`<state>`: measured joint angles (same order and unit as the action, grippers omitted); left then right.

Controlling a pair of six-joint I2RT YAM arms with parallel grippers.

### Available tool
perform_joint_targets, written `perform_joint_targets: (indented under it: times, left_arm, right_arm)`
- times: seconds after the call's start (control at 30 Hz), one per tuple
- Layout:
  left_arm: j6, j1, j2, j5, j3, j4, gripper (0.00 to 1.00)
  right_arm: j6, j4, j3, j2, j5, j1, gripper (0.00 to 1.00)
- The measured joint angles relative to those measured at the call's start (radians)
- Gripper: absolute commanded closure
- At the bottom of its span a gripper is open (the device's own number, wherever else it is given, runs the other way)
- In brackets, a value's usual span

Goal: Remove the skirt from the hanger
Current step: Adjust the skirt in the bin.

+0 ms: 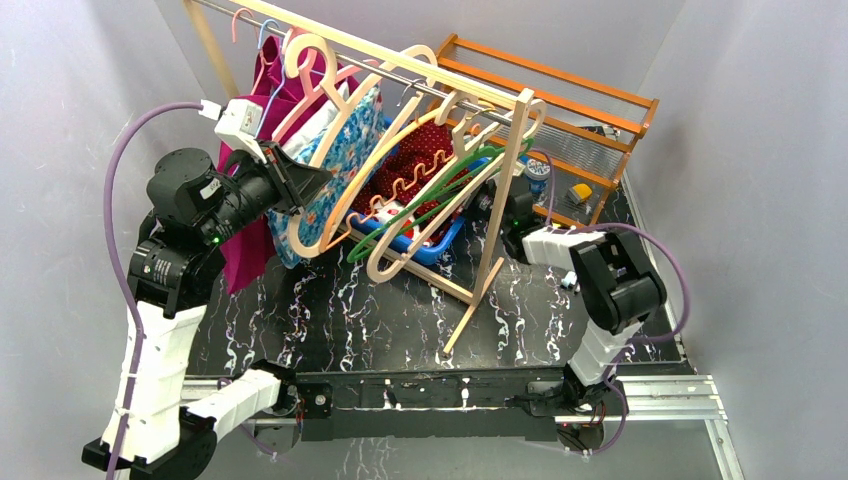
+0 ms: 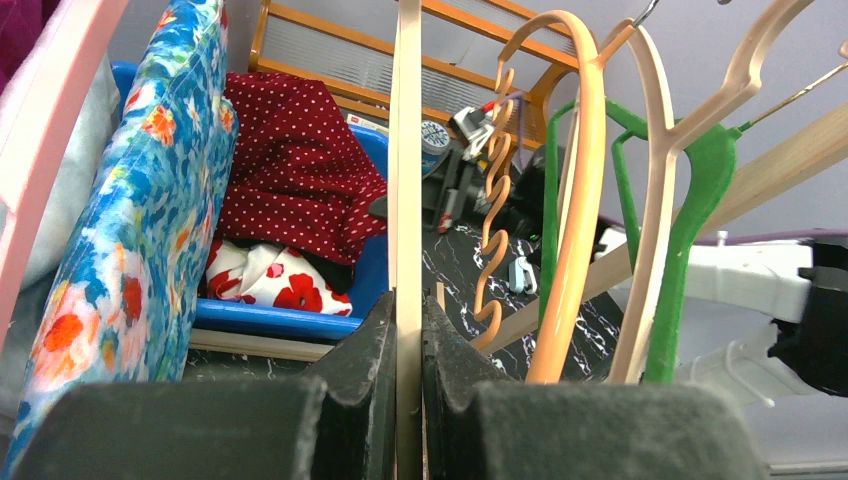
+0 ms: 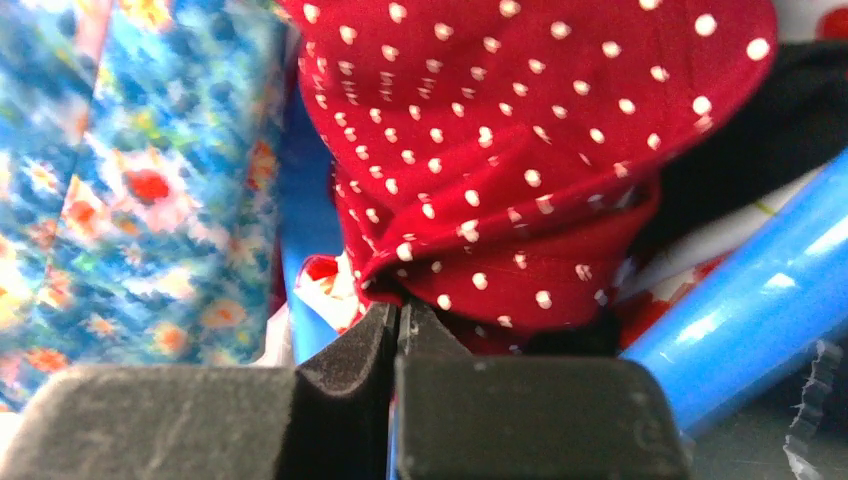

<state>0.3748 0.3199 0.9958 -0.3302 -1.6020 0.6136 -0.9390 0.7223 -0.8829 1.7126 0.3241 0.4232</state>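
Observation:
The red skirt with white dots [image 1: 425,150] lies bunched over the blue basket [image 1: 440,250], below the rail. It fills the right wrist view [image 3: 520,150] and shows in the left wrist view [image 2: 290,150]. My right gripper [image 3: 400,320] is shut on the skirt's lower fold; in the top view it [image 1: 485,200] is mostly hidden behind hangers. My left gripper [image 1: 300,185] is shut on a bare cream hanger [image 2: 407,150], whose bar stands upright between the jaws [image 2: 408,330]. The hanger's lower curve [image 1: 305,245] hangs free of the skirt.
A blue floral garment [image 1: 345,150] and a magenta one [image 1: 245,250] hang on the rail [image 1: 400,70]. Green [image 2: 690,200], orange and cream bare hangers crowd the rail's right end. The wooden stand leg [image 1: 490,260] slants down. An orange rack [image 1: 560,90] stands behind.

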Motion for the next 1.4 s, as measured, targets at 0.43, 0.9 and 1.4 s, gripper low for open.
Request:
perform_joint_targets:
  times: [0.43,0.9,1.4]
  left_arm:
    - [0.000,0.000,-0.010,0.015,-0.004,0.027,1.00]
    - [0.010,0.000,-0.009,0.006,0.001,0.009,1.00]
    - [0.011,0.000,-0.011,0.006,0.003,0.008,1.00]
  right_arm:
    - [0.001,-0.034,0.124,-0.094,-0.463,0.027,0.83]
    - [0.256,-0.200,0.061,-0.083,-0.111,-0.138,0.42]
    - [0.125,-0.146,0.179,-0.091,-0.013,-0.111,0.20]
